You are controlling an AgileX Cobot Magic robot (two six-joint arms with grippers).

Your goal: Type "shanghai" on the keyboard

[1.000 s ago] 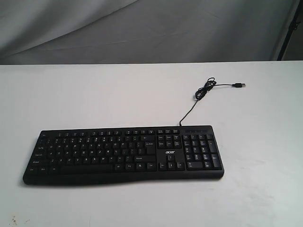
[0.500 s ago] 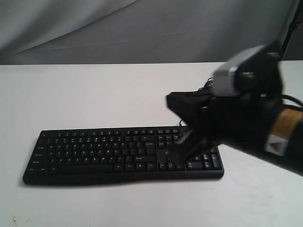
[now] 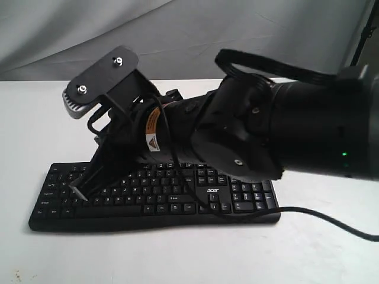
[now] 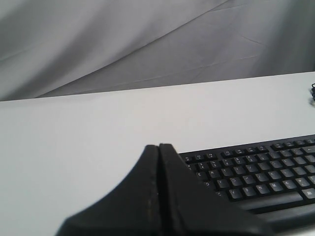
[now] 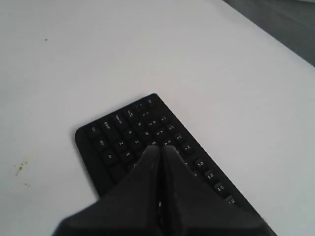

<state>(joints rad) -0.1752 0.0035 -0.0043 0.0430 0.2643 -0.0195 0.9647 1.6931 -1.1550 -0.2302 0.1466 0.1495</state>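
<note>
- Since half a second ago, your right arm has swung from above the number pad across to the left end of the keyboard (image 3: 249,195); a second ago it was out of the exterior view altogether.
- Your right end effector (image 3: 79,192) now slants gently down at the left-hand letter keys, with the arm's bulk covering the middle of the board.
- Its fingers are pressed together into one wedge and hold nothing; the right wrist view shows the same closed tip (image 5: 160,147) over the keyboard (image 5: 128,132) near its left end.
- You cannot tell from these views whether the tip touches a key, or which key lies under it.
- Your left end effector (image 4: 159,146) is also fully closed and empty. Its tip sits over the bare worktop (image 4: 74,132), with the keyboard (image 4: 266,167) close by on one side.
- The keyboard lies flat on the white worktop (image 3: 177,260), lengthwise across the exterior view, number pad at the right end. It sits where it did before.
- A black arm cable (image 3: 331,219) trails over the worktop just right of the keyboard.
- Grey cloth (image 3: 177,35) hangs behind the worktop.
</note>
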